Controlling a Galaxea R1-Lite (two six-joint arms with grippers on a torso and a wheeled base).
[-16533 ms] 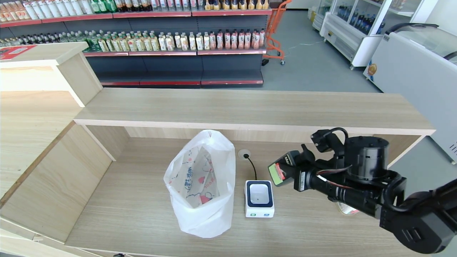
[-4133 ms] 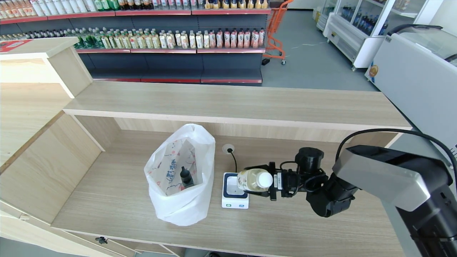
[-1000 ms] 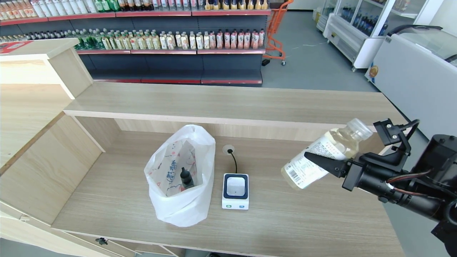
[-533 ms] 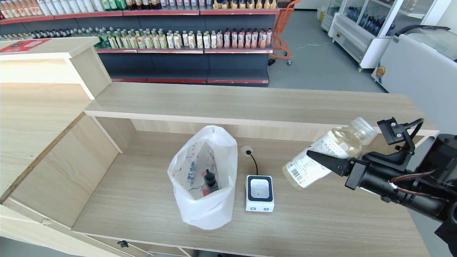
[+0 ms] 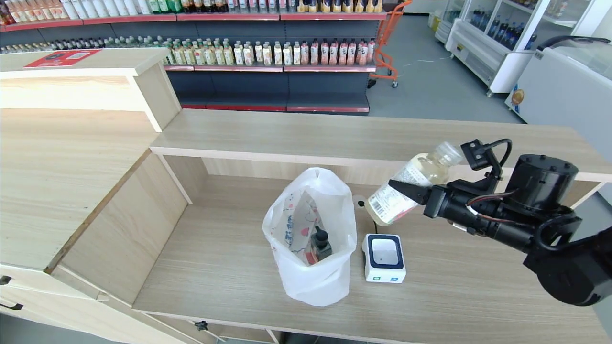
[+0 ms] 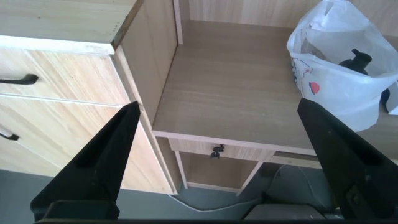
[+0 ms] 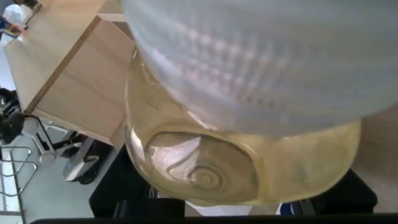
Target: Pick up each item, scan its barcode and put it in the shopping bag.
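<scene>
My right gripper (image 5: pixel 406 190) is shut on a clear bottle of pale yellow drink (image 5: pixel 389 204) with a white label and cap. It holds the bottle tilted in the air, base toward the bag, just above and behind the white barcode scanner (image 5: pixel 384 251). In the right wrist view the bottle (image 7: pixel 236 155) sits close against the camera. The white shopping bag (image 5: pixel 311 267) stands open left of the scanner, with a dark bottle (image 5: pixel 320 241) inside. Off the desk's front left corner, my left gripper (image 6: pixel 217 168) is open and holds nothing; the bag (image 6: pixel 339 74) is farther off.
The wooden desk (image 5: pixel 229 267) is recessed: a raised counter ledge (image 5: pixel 306 138) runs behind it and a side wall (image 5: pixel 119 224) closes the left. The scanner's cable (image 5: pixel 363 210) runs back to a hole in the desk. Drawers (image 6: pixel 56 118) lie below the left counter.
The head view has shifted. Relative to the bag, my right gripper has carried the bottle left, from well right of the scanner to just above and behind it.
</scene>
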